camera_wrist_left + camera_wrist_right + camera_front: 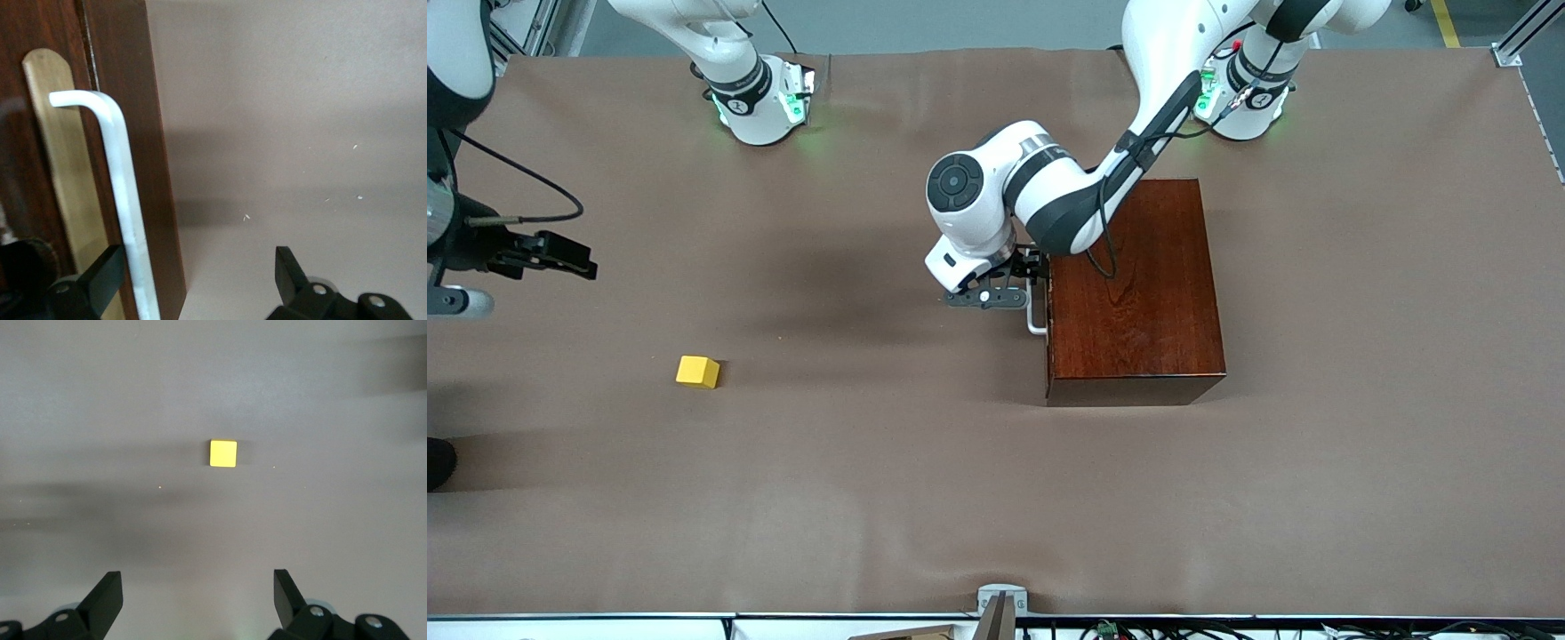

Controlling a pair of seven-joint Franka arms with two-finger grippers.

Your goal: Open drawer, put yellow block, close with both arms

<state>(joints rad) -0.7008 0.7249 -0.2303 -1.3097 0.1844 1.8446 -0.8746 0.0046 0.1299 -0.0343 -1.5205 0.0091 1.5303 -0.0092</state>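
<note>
The dark reddish-brown wooden box stands mid-table toward the left arm's end, with its drawer shut. The drawer's white bar handle faces the right arm's end. My left gripper is open at the handle. In the left wrist view one finger sits between the white bar and the drawer front, the other finger outside it, the left gripper wide open. The yellow block lies on the table. My right gripper is open and empty in the air; its wrist view shows the block ahead of the open gripper.
A brown cover spreads over the whole table. A grey bracket sits at the table edge nearest the front camera. A brass plate backs the handle on the drawer front.
</note>
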